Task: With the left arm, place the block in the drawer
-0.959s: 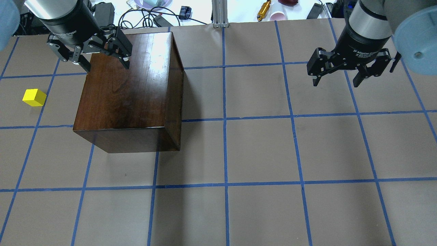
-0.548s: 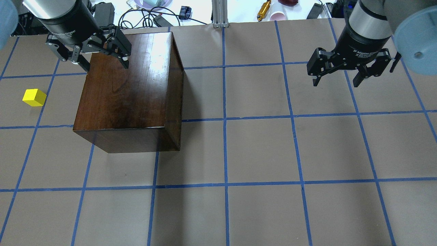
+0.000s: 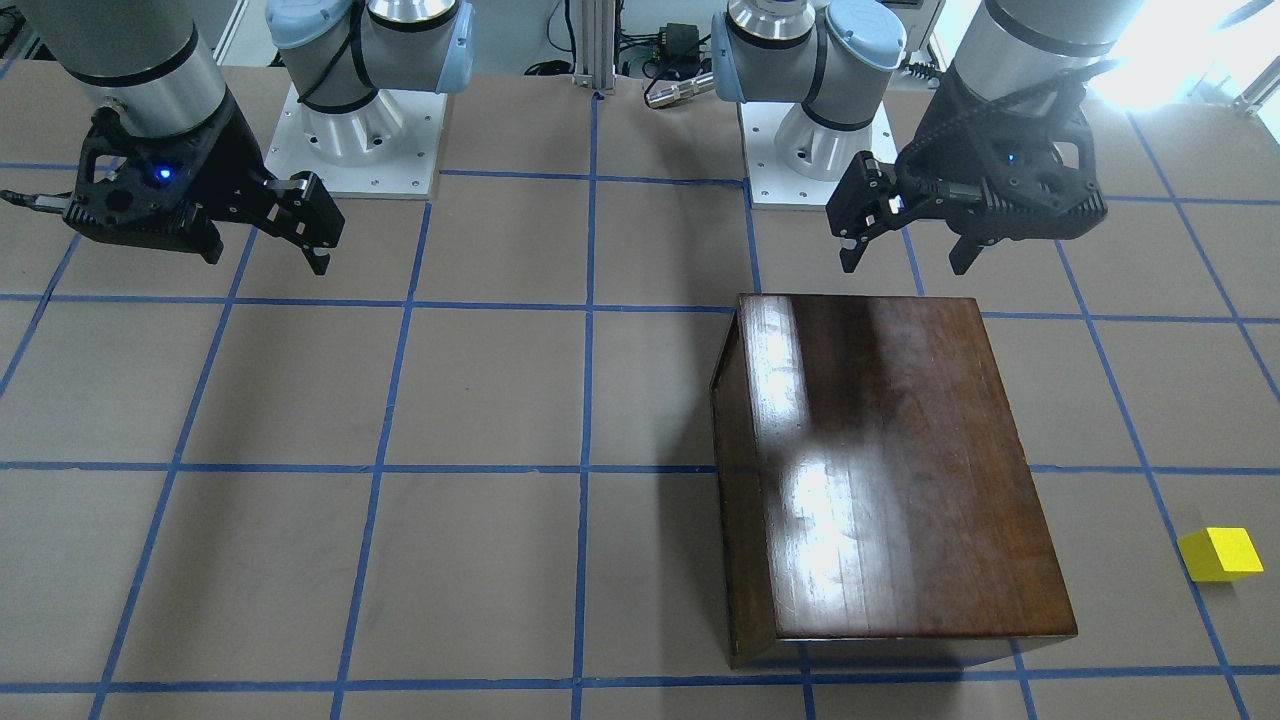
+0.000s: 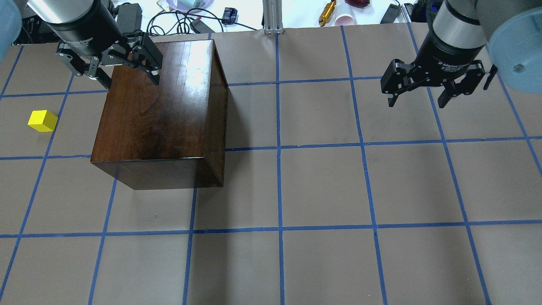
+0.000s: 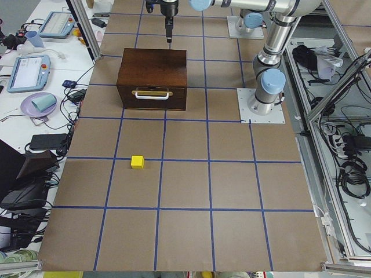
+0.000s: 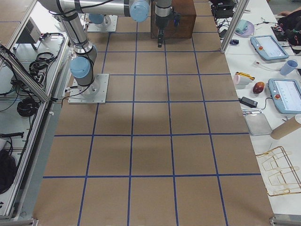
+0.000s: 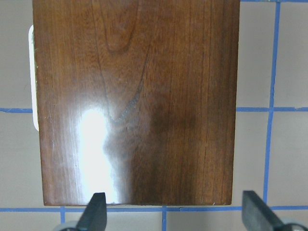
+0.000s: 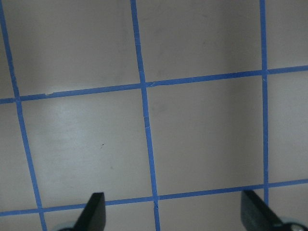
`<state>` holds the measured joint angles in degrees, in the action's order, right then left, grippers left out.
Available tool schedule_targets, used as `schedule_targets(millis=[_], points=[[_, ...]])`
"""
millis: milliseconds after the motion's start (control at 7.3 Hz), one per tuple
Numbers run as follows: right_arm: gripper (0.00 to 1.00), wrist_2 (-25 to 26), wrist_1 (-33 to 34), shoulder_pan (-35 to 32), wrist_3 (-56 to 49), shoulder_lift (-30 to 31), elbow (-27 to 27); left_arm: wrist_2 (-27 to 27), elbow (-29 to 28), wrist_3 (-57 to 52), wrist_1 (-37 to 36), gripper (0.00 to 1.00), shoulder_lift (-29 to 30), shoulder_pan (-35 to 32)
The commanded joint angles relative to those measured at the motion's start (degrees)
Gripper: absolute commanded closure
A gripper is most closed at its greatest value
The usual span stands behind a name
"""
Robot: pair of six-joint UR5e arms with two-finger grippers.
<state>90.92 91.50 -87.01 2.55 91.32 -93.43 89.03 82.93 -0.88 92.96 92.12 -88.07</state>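
The yellow block point(image 4: 42, 120) lies on the table apart from the dark brown wooden box point(image 4: 161, 114); it also shows in the front view point(image 3: 1220, 553) and the left view point(image 5: 137, 161). The drawer point(image 5: 152, 94) is shut, its dark front and pale handle facing the left camera. My left gripper point(image 4: 131, 82) is open and empty, hovering above the box's edge at the top of the overhead view; in its wrist view point(image 7: 175, 214) the box top point(image 7: 134, 96) fills the frame. My right gripper point(image 4: 417, 103) is open and empty, above bare table far from the box.
The table point(image 4: 322, 186) is brown paper with a grid of blue tape. Cables and small items point(image 4: 190, 19) lie beyond its edge at the top of the overhead view. Both arm bases point(image 3: 350, 130) stand at the top of the front view.
My left gripper has not moved in the overhead view, still open. The block, the box and the right gripper have not moved.
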Motion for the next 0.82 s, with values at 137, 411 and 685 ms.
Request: schedule_targets(millis=[137,411,685], points=[[0.0,-0.04,0.0,0.0,0.0,0.0,0.0,0.0,0.04,0.0,0.03,0.0,-0.01,0.0],[0.0,-0.04,0.0,0.0,0.0,0.0,0.0,0.0,0.04,0.0,0.2,0.0,-0.1,0.09],[0.0,-0.04,0.0,0.0,0.0,0.0,0.0,-0.08,-0.13,-0.87,0.29,0.0,0.51,0.87]])
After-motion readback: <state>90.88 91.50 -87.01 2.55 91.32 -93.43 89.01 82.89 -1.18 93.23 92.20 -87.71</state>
